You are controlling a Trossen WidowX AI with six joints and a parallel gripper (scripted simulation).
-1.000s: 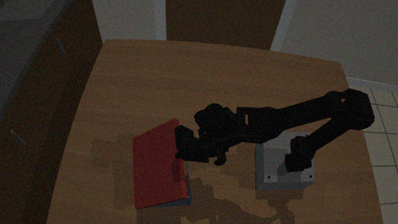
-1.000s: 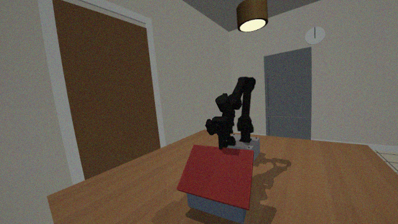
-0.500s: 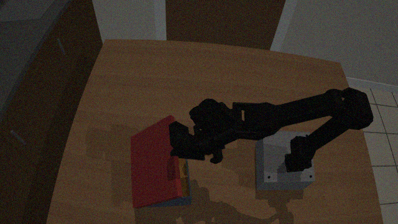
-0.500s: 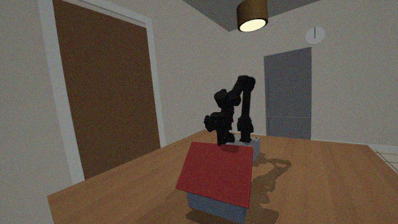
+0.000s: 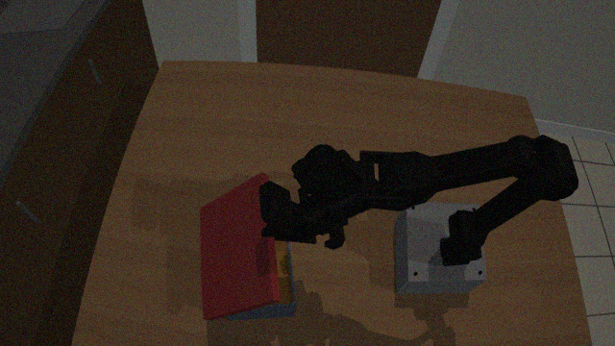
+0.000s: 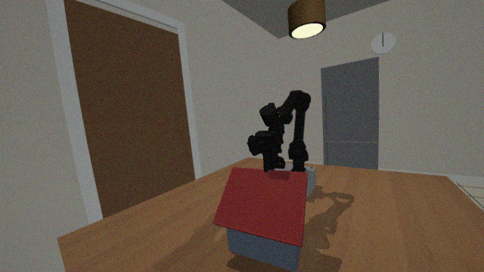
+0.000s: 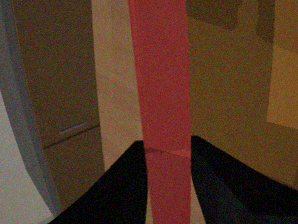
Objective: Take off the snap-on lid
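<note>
The red lid (image 5: 235, 255) (image 6: 265, 205) (image 7: 162, 75) is tilted over the storage box, its edge nearest the robot base raised and its opposite edge low. Whether that low edge still touches the box cannot be told. The blue box (image 5: 261, 312) (image 6: 265, 245) stands upright on the table under the lid. Yellow-orange contents or lining show through the gap on the base side, also at the right of the wrist view. My gripper (image 5: 269, 233) (image 6: 269, 170) (image 7: 166, 147) is shut on the lid's raised edge, one finger on each side of it.
The robot's grey base block (image 5: 434, 235) (image 6: 311, 182) stands on the wooden table (image 5: 336, 106) (image 6: 378, 215), on the raised-edge side of the lid. The arm reaches across from it. A dark cabinet (image 5: 72, 168) is beyond the table's left edge in the top view.
</note>
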